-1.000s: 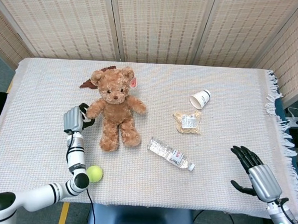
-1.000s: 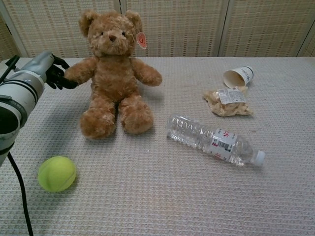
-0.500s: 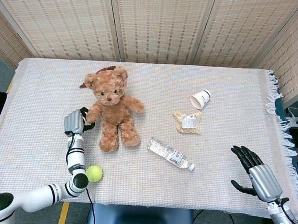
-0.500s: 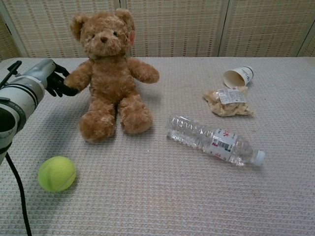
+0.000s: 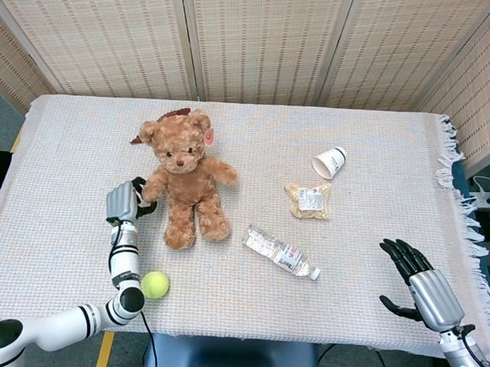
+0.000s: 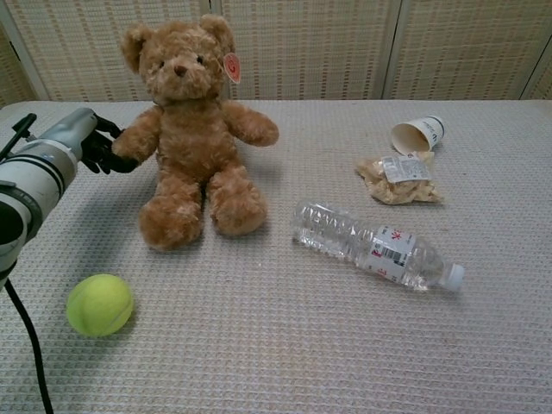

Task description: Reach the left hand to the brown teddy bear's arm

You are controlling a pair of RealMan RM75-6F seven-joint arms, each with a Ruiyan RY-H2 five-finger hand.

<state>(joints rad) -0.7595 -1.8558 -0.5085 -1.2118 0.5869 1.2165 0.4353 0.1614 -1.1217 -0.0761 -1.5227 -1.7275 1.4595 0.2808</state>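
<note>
Teddy bear (image 6: 191, 138) is the thing I'm working with: brown, curly plush fur, sitting upright on the left half of the table (image 5: 362, 148) with its legs stuck out toward me and both arms spread. It's got a round pinkish tag by one ear, dark eyes and a stitched nose. My left hand (image 6: 97, 144) is right at the end of the bear's outstretched arm, dark fingers curled around the paw, so I'd call that a hold on the bear. Right hand (image 5: 417, 279) is way off at the near right corner, fingers spread, holding nothing. Other stuff lying around: a tennis ball (image 6: 100, 304) near the front edge by my left arm, a water bottle (image 6: 375, 246) on its side just right of the bear's feet, a snack packet (image 6: 398, 179), and a tipped-over paper cup (image 6: 419, 134) beyond it.
</note>
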